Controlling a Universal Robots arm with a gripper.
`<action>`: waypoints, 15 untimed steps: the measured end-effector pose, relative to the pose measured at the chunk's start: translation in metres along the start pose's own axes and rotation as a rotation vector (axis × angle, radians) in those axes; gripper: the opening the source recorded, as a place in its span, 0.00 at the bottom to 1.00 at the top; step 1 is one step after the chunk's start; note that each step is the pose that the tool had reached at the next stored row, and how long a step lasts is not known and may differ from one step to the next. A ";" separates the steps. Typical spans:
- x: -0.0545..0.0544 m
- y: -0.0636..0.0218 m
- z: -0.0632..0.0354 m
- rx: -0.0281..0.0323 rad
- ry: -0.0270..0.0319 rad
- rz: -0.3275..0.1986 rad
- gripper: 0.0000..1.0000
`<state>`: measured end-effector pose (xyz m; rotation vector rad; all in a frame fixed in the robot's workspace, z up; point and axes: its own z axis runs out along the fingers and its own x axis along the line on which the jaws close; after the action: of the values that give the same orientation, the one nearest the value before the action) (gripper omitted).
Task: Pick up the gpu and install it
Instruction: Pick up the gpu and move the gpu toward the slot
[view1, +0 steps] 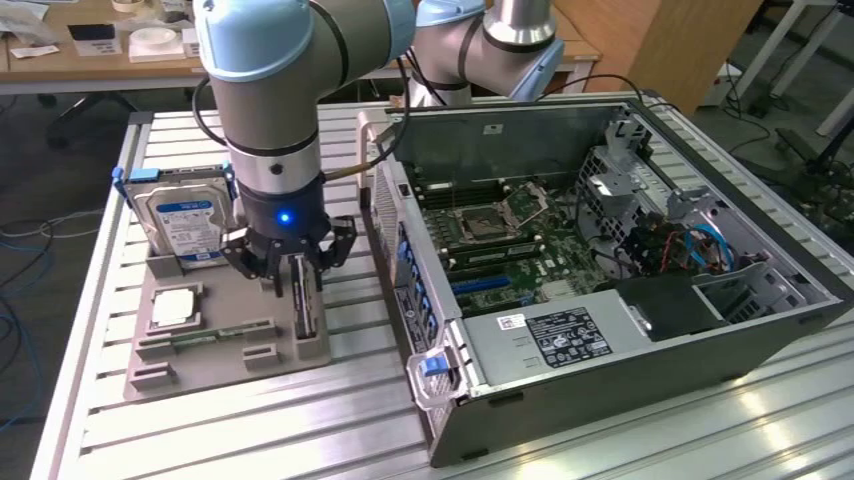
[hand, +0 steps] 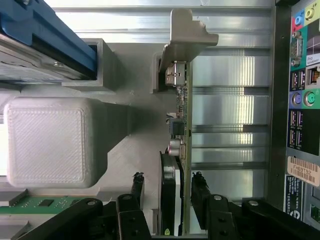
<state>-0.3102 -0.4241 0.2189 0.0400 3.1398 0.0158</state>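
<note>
Gripper (hand: 167, 179) spread astride gpu (hand: 181, 107), no pinch yet. Card upright in grey holder (view1: 220, 305), unlifted. Computer case (view1: 667, 340) open, install undone.

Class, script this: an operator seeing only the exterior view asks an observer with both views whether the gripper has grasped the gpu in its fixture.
Operator: Is the gripper closed on the gpu?
Observer: Not yet; the fingers straddle it, with a gap between one finger and its dark face.
Operator: Which way does that face point?
Observer: Toward the hard drive's side; the board faces the computer case's rear ports.
</note>
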 end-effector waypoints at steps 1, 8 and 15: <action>0.000 0.0000 0.0000 0.0000 0.0001 0.000 0.51; -0.002 0.0001 0.0001 -0.0001 0.0001 0.000 0.42; -0.002 0.0019 0.0002 0.0006 0.0000 0.000 0.42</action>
<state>-0.3081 -0.4223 0.2188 0.0401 3.1398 0.0148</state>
